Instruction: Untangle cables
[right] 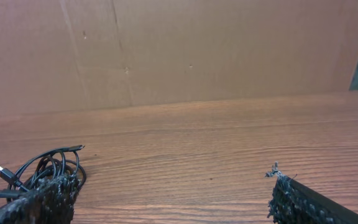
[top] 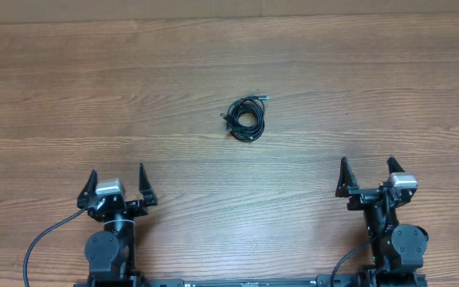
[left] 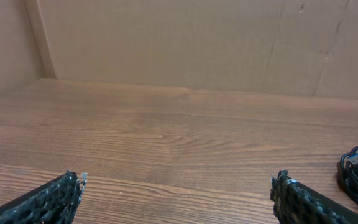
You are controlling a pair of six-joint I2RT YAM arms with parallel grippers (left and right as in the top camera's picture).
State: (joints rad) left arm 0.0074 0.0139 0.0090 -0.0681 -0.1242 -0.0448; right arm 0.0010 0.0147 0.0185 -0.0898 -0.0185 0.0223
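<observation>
My left gripper [top: 118, 179] and right gripper [top: 366, 171] are wide open and empty, and the cables [top: 245, 118] sit bunched ahead, about halfway between them, mid-tabletop [top: 54, 80].

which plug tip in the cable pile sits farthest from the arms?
The tip at far right of the cables; the other visible tips poke out left.

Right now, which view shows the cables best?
Overhead: the whole cables bundle lies unobstructed, though small. Right wrist shows it closer, plug tips visible, but partly behind a finger. Left wrist catches only a sliver at the right edge.
</observation>
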